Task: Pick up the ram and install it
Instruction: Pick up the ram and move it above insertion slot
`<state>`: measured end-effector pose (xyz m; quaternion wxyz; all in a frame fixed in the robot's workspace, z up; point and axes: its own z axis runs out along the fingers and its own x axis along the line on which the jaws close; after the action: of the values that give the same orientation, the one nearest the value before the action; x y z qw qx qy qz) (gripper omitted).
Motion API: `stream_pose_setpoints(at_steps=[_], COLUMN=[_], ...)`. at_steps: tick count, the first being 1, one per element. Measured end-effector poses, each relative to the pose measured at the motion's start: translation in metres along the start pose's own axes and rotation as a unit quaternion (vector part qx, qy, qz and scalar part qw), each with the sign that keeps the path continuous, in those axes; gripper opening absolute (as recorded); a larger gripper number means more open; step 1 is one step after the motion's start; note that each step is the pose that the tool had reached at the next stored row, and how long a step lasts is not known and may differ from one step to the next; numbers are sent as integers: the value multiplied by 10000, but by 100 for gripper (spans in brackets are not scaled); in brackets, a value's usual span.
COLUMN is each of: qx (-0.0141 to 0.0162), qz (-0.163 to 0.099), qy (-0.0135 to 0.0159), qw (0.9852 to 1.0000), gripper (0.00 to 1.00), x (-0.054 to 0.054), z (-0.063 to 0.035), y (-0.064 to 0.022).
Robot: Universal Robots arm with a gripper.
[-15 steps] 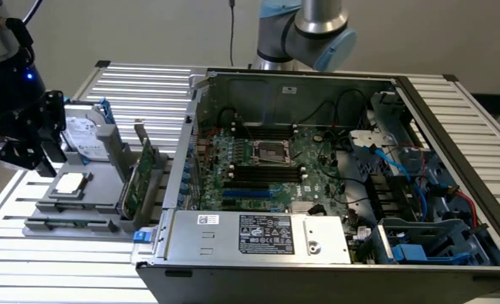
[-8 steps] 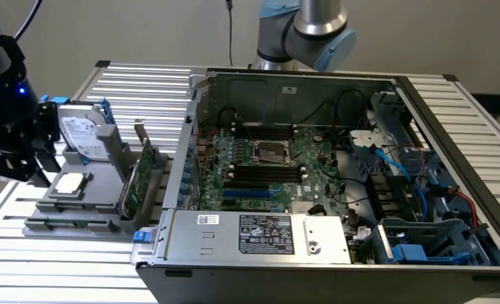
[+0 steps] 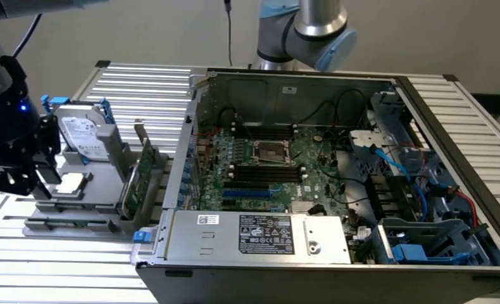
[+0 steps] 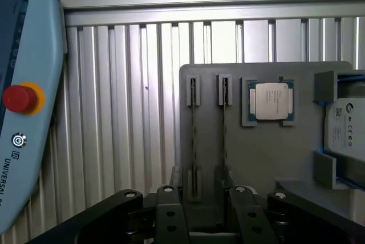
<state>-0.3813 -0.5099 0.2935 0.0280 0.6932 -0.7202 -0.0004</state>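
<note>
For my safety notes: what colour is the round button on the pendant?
The button is red, on a yellow base; wrist view.

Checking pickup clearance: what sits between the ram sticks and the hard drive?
In the wrist view, a processor chip in its own recess lies between the ram sticks and the hard drive.

The arm [image 3: 316, 30] rises behind, and its wrist sits at the exterior view's left. The dark end effector [image 3: 15, 178] hangs there, pointing down. Its two fingers [image 4: 169, 212] stand spread apart with nothing gripped between them.
</note>
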Motion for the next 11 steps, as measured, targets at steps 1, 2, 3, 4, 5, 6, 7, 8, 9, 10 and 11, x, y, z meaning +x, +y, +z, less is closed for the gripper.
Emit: stream_pose_setpoints(at_steps=[1, 2, 3, 4, 5, 6, 7, 8, 9, 10, 11], qx=[-1, -1, 0, 0, 0, 1, 1, 2, 1, 2, 2], qz=[-3, -6, -10, -14, -18, -24, -30, -38, -47, -56, -66], qy=[0, -1, -1, -1, -2, -3, -3, -3, -3, -2, -2], qw=[10000, 10000, 10000, 10000, 10000, 10000, 10000, 10000, 10000, 10000, 10000], gripper=[36, 36, 36, 36, 36, 36, 36, 36, 36, 36, 36], x=[8, 14, 19, 25, 30, 34, 37, 40, 44, 48, 52], z=[18, 36, 55, 73, 91, 110, 129, 147, 165, 183, 201], y=[-1, -2, -3, -4, -5, -5, -6, -7, -8, -9, -10])
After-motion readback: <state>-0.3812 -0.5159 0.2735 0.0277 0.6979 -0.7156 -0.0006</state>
